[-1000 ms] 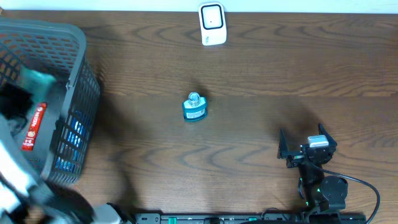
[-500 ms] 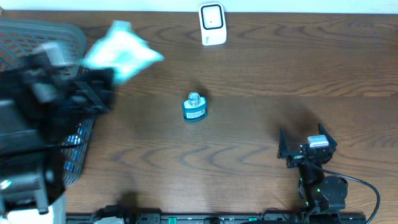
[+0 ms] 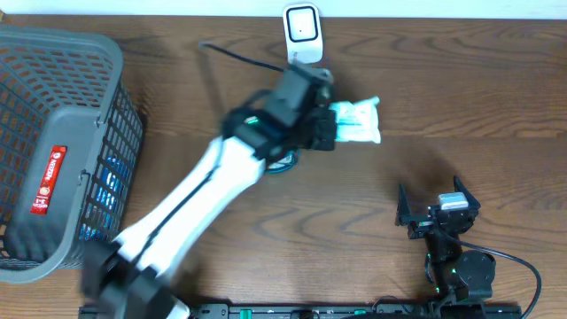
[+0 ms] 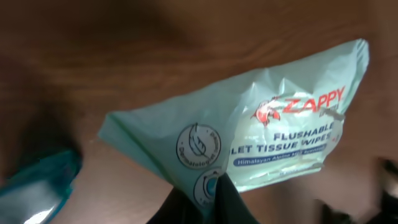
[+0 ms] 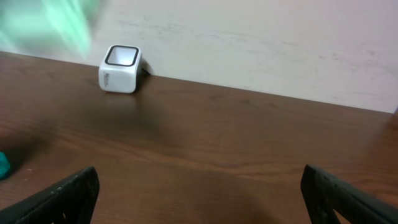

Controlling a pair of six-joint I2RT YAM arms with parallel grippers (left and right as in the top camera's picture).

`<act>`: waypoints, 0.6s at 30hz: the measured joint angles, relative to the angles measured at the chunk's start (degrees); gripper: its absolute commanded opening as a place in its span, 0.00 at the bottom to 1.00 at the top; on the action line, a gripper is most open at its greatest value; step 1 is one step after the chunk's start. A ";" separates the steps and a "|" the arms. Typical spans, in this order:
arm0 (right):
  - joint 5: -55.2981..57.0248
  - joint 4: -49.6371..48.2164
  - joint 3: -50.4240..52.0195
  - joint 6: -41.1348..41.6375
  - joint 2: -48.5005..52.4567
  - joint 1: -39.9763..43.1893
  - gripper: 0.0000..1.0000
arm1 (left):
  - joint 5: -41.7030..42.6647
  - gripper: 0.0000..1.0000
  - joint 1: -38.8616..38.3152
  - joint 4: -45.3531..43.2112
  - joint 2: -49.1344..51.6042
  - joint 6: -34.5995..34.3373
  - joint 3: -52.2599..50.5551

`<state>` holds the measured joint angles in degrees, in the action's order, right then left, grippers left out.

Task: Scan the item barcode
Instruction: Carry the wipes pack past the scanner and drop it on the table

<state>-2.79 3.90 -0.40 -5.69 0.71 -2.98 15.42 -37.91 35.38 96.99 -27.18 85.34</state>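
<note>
A pale green pack of flushable tissue wipes (image 3: 356,121) hangs above the table, just below and to the right of the white barcode scanner (image 3: 302,34). My left gripper (image 3: 326,124) is shut on the pack's near edge; in the left wrist view the fingers pinch the pack (image 4: 273,130) at its bottom seam, at the left gripper (image 4: 211,200). The right wrist view shows the scanner (image 5: 120,68) by the wall and the pack as a green blur (image 5: 56,22). My right gripper (image 3: 436,211) rests open at the front right, nothing between its fingers (image 5: 74,193).
A grey mesh basket (image 3: 111,97) stands at the left, with a red-labelled item (image 3: 50,180) inside. A small teal bottle (image 3: 283,162) stands mid-table, mostly hidden under my left arm, and shows as a teal blur (image 4: 37,186) in the left wrist view.
My left arm has swung out of the basket and to the right across the table, carrying the wipes pack to a spot near the scanner. The right arm has not moved.
</note>
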 measured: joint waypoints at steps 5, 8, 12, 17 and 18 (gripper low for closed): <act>0.00 0.00 0.00 0.00 -0.02 0.00 0.99 | -1.16 0.07 -1.40 -3.54 11.02 -1.95 -0.02; 0.00 0.00 0.00 -0.02 -0.02 0.00 0.99 | -1.16 0.07 -2.32 -5.49 15.17 -2.73 -0.02; 0.00 0.00 0.00 0.00 -0.02 0.00 0.99 | -1.14 0.22 -4.26 -6.01 19.06 -3.54 -0.02; 0.00 0.00 0.00 0.00 -0.02 0.00 0.99 | -0.76 0.86 -6.27 -6.05 20.44 -4.11 -0.02; 0.00 0.00 0.00 -0.02 -0.02 0.00 0.99 | -0.74 0.89 -6.47 -6.05 20.22 -3.85 -0.02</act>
<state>-2.79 3.90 -0.40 -5.72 0.69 -2.98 14.68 -44.38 29.32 117.21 -31.03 85.32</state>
